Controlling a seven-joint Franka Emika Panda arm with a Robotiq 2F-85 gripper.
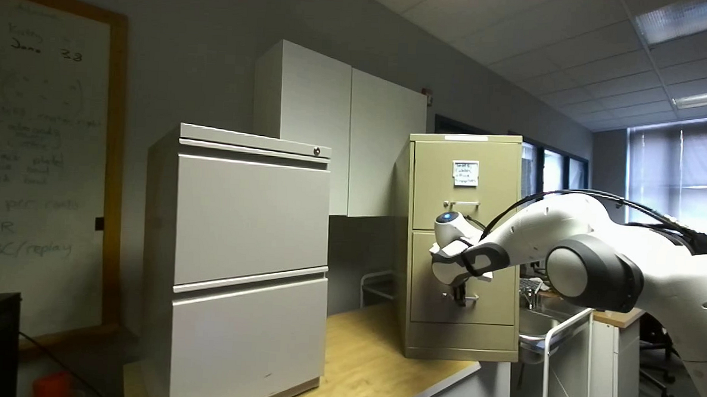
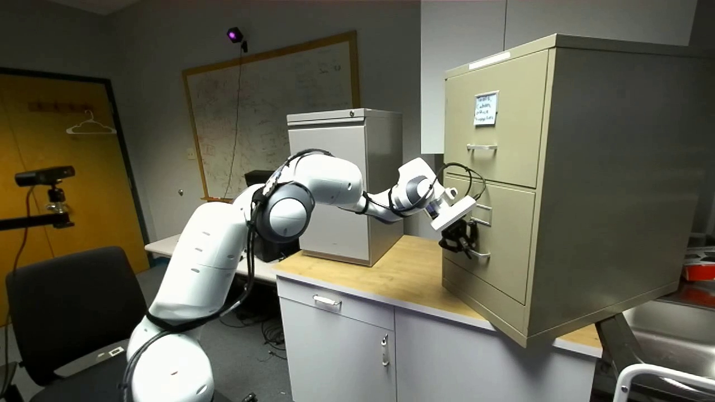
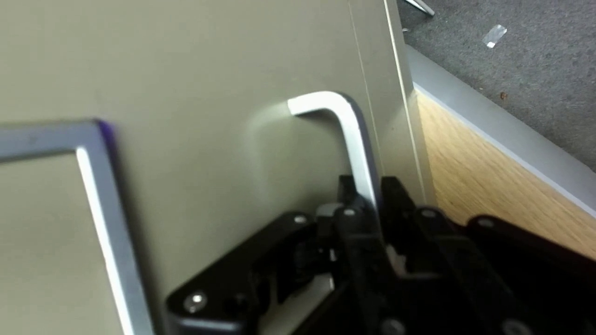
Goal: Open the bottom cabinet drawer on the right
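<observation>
The bottom cabinet drawer (image 1: 495,309) is the lower beige front of the tall beige filing cabinet (image 2: 609,184). It also shows in an exterior view (image 2: 511,234) and looks flush with the cabinet. Its silver handle (image 3: 356,139) is a bent bar on the front's lower half. My gripper (image 3: 368,186) has its two black fingers close against both sides of the handle bar and looks shut on it. In an exterior view my gripper (image 2: 468,250) points downward and tilted at the handle. The far part of the handle is hidden behind the fingers in the wrist view.
The upper drawer (image 1: 432,178) with a white label card is above. An empty metal label frame (image 3: 102,232) sticks out above the handle. A wide light-grey cabinet (image 1: 251,218) stands on the wooden counter (image 2: 391,268). A sink (image 1: 536,323) lies beside the beige cabinet.
</observation>
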